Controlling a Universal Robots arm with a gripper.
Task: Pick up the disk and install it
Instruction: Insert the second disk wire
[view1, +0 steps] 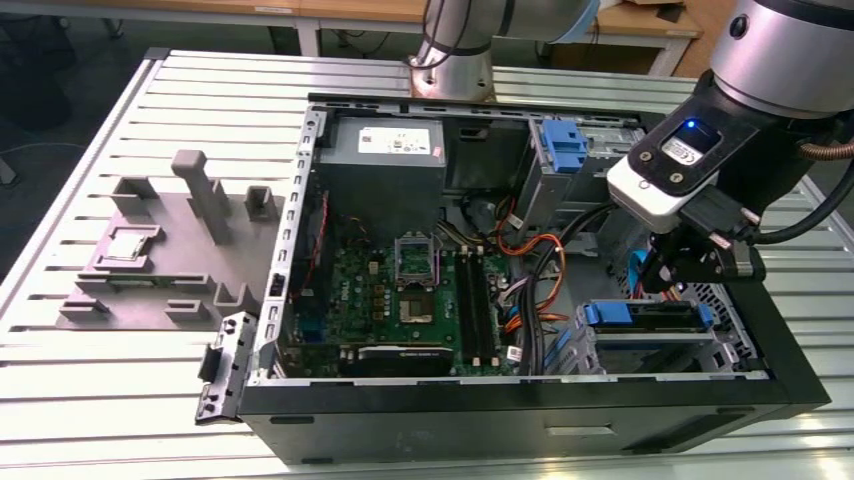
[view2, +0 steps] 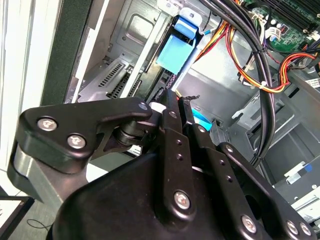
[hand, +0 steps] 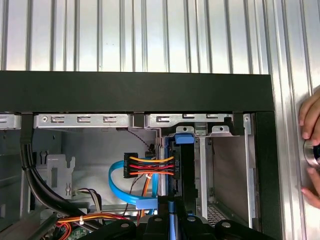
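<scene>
The disk (view1: 650, 318) stands on edge in the drive cage (view1: 667, 352) at the exterior view's right of the open computer case (view1: 534, 415). Its blue bracket ends show at both sides. My gripper (view1: 683, 285) hangs just above the disk's far end, and whether it touches I cannot tell. In the first wrist view the disk (hand: 185, 167) runs from its blue tab toward my gripper (hand: 171, 222). In the second wrist view the fingers (view2: 171, 112) lie close together with only a slit between them, their tips by the disk's blue end (view2: 176, 47).
Orange, red and blue cables (view1: 537, 272) cross the case beside the cage. A bare blue caddy (view1: 565, 148) and a grey power supply (view1: 384, 150) sit at the back. A grey fixture (view1: 174, 250) lies on the slatted table. A person's hand (hand: 311, 145) rests at the table's edge.
</scene>
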